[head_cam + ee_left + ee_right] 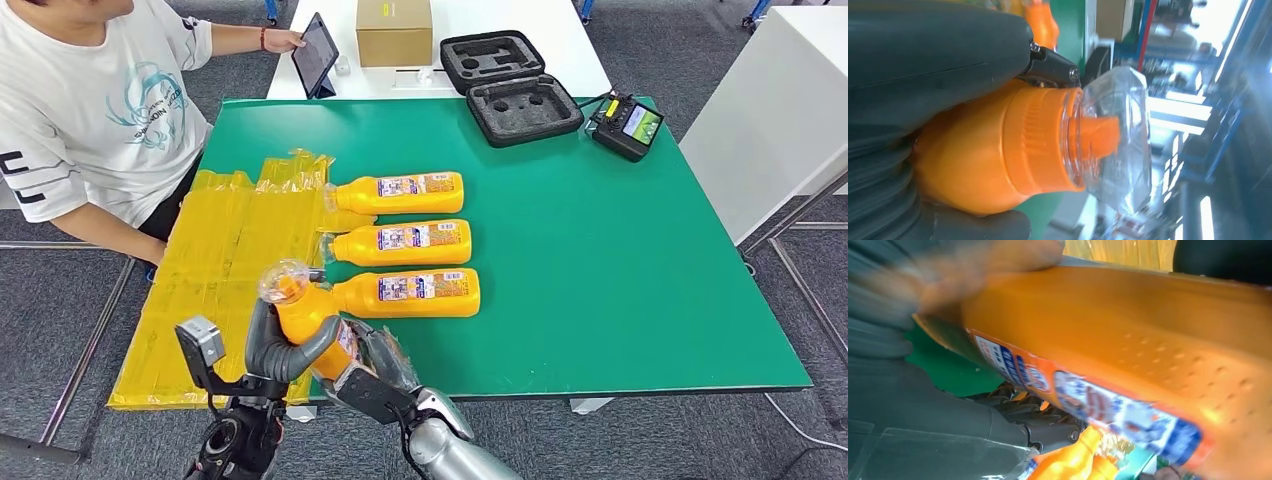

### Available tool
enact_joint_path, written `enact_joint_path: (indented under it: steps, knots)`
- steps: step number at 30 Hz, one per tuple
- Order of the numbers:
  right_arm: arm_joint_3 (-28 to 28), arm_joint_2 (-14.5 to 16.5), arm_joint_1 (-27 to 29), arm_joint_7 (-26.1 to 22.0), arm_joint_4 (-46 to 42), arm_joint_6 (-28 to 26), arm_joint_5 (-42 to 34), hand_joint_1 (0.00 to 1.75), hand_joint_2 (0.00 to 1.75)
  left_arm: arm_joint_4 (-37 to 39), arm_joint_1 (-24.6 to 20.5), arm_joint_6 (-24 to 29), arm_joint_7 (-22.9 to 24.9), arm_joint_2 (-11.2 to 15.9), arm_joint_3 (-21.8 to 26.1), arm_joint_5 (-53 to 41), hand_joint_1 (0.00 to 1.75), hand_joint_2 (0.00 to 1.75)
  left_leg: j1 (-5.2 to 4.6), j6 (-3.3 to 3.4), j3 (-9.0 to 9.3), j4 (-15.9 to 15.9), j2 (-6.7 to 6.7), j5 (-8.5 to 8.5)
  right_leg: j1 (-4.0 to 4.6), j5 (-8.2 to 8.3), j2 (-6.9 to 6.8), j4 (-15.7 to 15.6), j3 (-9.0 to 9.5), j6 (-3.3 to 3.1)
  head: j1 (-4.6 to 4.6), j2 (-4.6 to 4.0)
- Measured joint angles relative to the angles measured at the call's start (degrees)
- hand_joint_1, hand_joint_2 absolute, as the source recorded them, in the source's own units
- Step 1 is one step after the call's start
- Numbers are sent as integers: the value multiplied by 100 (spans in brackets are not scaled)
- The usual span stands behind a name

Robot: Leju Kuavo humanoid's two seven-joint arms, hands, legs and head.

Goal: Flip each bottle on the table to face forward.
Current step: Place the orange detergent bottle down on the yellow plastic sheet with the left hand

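Observation:
An orange bottle [305, 312] with a clear cap [1118, 145] is held up, tilted, over the front left edge of the green table [620, 280]. My left hand [278, 350] grips it around the shoulder just below the cap [938, 55]. My right hand [385, 372] holds its lower body from beneath, and the label [1088, 400] shows along one side in the right wrist view. Three more orange bottles [400, 192] [405, 243] [410, 292] lie side by side on the table, labels up, caps pointing left.
Yellow plastic wrapping [220, 260] covers the table's left side. A person [90, 110] sits at the far left touching a tablet [315, 52]. A cardboard box [394, 30], an open foam case [510, 85] and a controller [627, 125] stand at the back.

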Motion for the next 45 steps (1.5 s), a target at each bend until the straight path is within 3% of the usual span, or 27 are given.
enact_joint_path:
  steps: [10, 11, 12, 15, 16, 22, 30, 40, 45]
  knots:
    - [-79, -25, 9, -20, 0, -234, 25, 175, 175, 292, -301, -372, 330, 117, -233, -240, 175, 175, 0, -1, 10, -2, -2, 1, 1, 0, 0, 0, 12, -1, 1, 0]
    - [-79, -26, 15, -27, -1, -282, 37, 167, 175, 304, -309, -398, 346, 121, -235, -251, 175, 175, 0, -1, 10, -2, -2, 1, 1, 0, 0, 0, 13, -1, 1, 0]
    - [-80, -26, 25, -35, -5, -342, 54, 123, 175, 315, -317, -421, 362, 125, -236, -257, 175, 175, 0, -1, 11, -2, -2, 1, 1, 0, -1, 0, 14, -1, 1, 0]
    - [-79, -26, 67, -92, -43, -669, 180, 0, 44, 336, -342, -451, 406, 131, -238, -219, 175, 175, 0, -1, 10, -2, -3, 1, 0, 0, -2, 1, 15, -1, 1, 0]
    - [-73, -22, 77, -120, -72, -833, 261, 0, 0, 337, -354, -432, 417, 130, -238, -202, 175, 175, 0, -1, 10, -2, -3, 1, 0, 0, -2, 1, 15, 0, 1, 0]
    - [-56, 28, 62, -169, -333, -1377, 478, 0, 0, 320, -424, -108, 380, 124, -207, -189, 175, 175, 0, -1, 13, -1, -3, 2, -1, 0, -2, 1, 16, 0, 1, 0]
    - [-19, -115, 392, -395, -1622, -1557, 78, 0, 0, -476, -400, 1210, -258, 144, 230, -501, 175, 175, 1, -2, 8, 0, 4, 0, 1, -1, 1, 1, 6, -1, -3, 0]
    - [80, -380, 744, -406, -2948, -1611, -194, 0, 0, -1336, -391, 1350, -368, 207, 768, -473, 175, 175, 3, -3, 0, -1, -1, 1, 1, -4, -2, 1, 2, 0, -2, 0]
    - [130, -497, 829, -407, -3514, -1795, -631, 0, 0, -1636, -475, 1844, -516, 274, 1008, -736, 175, 175, 2, -2, 0, 0, -1, 1, 1, -3, -2, 1, 2, 1, -1, 0]
